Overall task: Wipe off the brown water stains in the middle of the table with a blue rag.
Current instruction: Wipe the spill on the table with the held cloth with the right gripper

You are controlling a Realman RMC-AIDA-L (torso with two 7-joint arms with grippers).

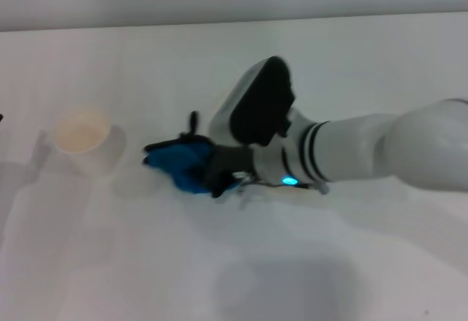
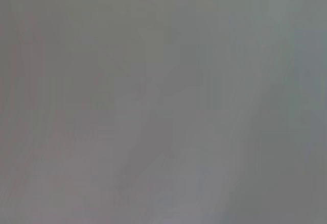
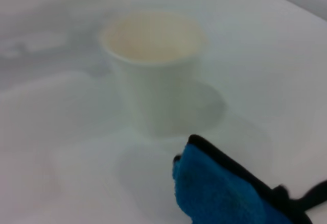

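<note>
**Right now: right arm holds a blue rag on a white table, beside a paper cup**

Starting at the left of the head view, a white paper cup [image 1: 82, 142] stands upright on the table [image 1: 219, 262]. Its mouth is open and its inside looks pale cream; whether it holds any liquid cannot be told. The right wrist view shows the same cup [image 3: 156, 73] close up, upright, with a faint shadow around its base.

Just to the right of the cup, near the middle of the table, lies the blue rag [image 1: 181, 161]. It is bunched up, bright blue with black edging, and a small black loop sticks up from its far side. A narrow strip of bare white surface separates rag and cup. In the right wrist view the rag's edged corner [image 3: 219, 193] points toward the cup without touching it.

The right gripper [image 1: 219, 169] is at the rag's right side, its dark fingers closed on the cloth and pressing it against the table. Behind it, the white right arm stretches in from the right edge, with a small teal light glowing at the wrist.

Brown water stains cannot be made out anywhere on the table.

Nothing of the left gripper shows; the left wrist view is a plain grey blur.
</note>
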